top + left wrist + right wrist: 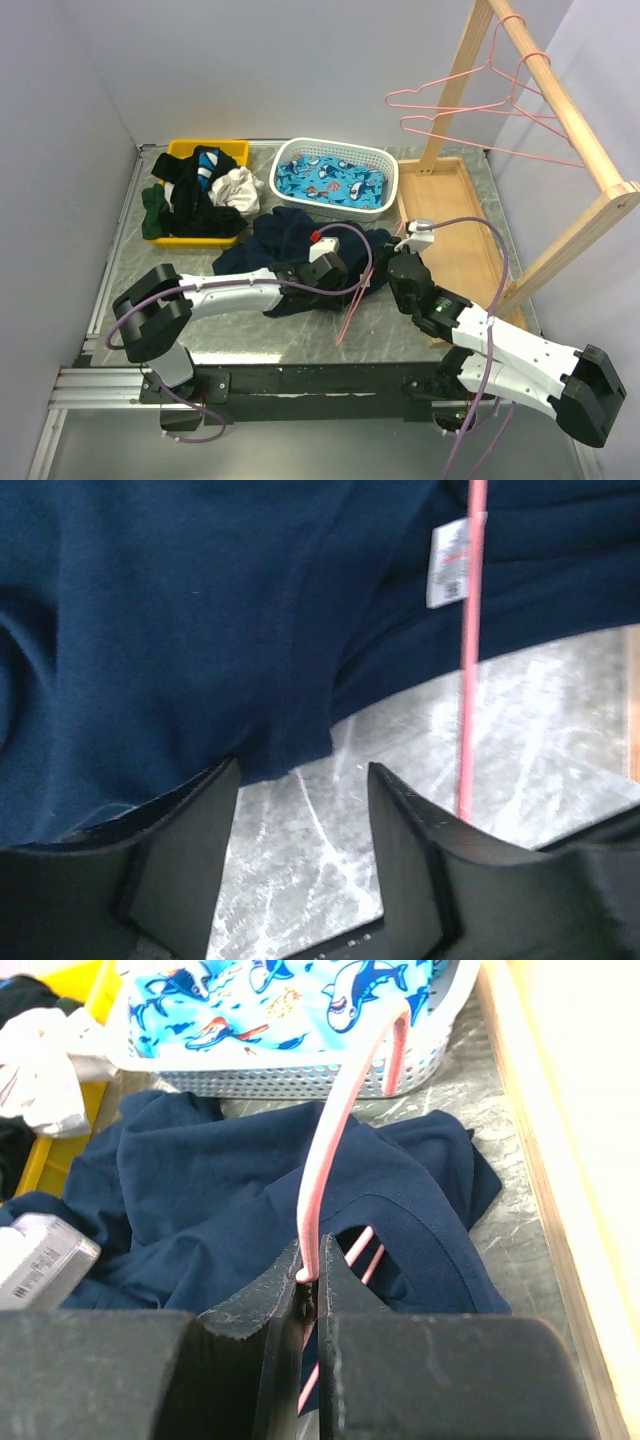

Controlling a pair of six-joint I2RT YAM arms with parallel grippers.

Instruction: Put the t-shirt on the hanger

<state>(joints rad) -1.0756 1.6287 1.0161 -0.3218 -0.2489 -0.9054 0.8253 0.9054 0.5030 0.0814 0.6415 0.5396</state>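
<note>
The navy t-shirt [285, 240] lies crumpled on the table between both grippers. My right gripper [312, 1260] is shut on the curved hook of the pink hanger [335, 1120]. The hanger's wires run down through the shirt's collar opening [420, 1235]. In the top view the right gripper [395, 262] is at the shirt's right edge, and one hanger wire [350, 315] sticks out toward the table's front edge. My left gripper [300, 780] is open and empty, low at the shirt's edge, partly over the shirt and partly over bare table. The white label [448, 565] and a hanger wire [468, 680] show to its right. The left gripper also shows in the top view [338, 280].
A yellow bin [185, 150] with a black, green and white clothes heap stands back left. A white basket [385, 160] holds whale-print fabric. A wooden rack [560, 110] with two more pink hangers [470, 105] stands at the right on a wooden base [450, 200].
</note>
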